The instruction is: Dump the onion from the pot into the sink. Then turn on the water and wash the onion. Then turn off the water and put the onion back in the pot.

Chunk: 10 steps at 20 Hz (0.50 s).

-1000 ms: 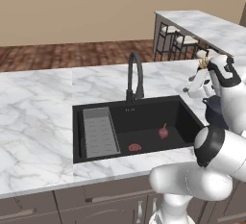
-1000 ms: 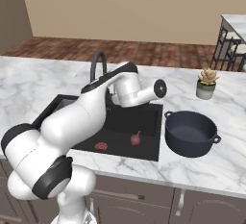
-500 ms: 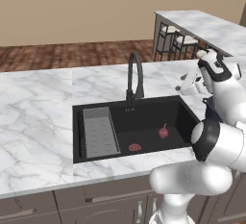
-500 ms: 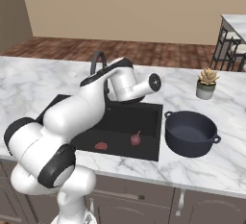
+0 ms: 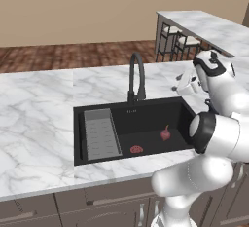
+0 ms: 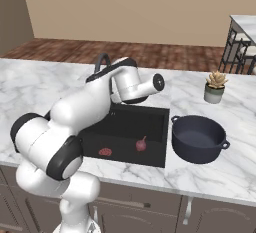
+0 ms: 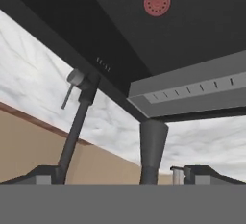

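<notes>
The gripper (image 5: 185,82), fingers spread apart and holding nothing, hung above the sink's (image 5: 182,108) right rear corner, pointed toward the faucet (image 5: 137,77) on its left, while the onion (image 5: 165,133) lay lower down on the basin floor.

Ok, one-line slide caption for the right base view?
Onion lies in the sink near the red drain, pot stands empty on the counter, arm reaching toward the dry faucet.
</notes>
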Motion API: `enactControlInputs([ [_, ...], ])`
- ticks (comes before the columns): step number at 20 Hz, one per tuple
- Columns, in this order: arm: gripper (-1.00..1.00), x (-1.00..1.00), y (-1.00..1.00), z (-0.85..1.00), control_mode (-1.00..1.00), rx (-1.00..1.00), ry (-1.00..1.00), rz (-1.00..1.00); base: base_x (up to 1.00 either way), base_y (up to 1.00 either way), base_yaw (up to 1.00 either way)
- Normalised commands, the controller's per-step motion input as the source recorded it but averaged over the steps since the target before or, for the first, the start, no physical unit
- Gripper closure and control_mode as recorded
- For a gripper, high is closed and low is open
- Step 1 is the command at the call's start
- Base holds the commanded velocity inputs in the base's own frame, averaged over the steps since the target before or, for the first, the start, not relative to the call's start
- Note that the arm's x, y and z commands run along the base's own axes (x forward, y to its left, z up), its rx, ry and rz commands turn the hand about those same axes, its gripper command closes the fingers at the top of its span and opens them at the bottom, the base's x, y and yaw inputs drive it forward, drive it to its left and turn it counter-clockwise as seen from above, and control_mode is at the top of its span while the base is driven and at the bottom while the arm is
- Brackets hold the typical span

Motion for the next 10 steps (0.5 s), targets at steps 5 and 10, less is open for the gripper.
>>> enactControlInputs([
  [5, -1.00, 0.19, 0.06, -0.18, -1.00, 0.00, 0.00, 0.05, 0.00, 0.00, 0.00],
  [10, -1.00, 0.10, 0.16, -0.22, -1.00, 0.00, 0.00, 0.05, 0.00, 0.00, 0.00],
])
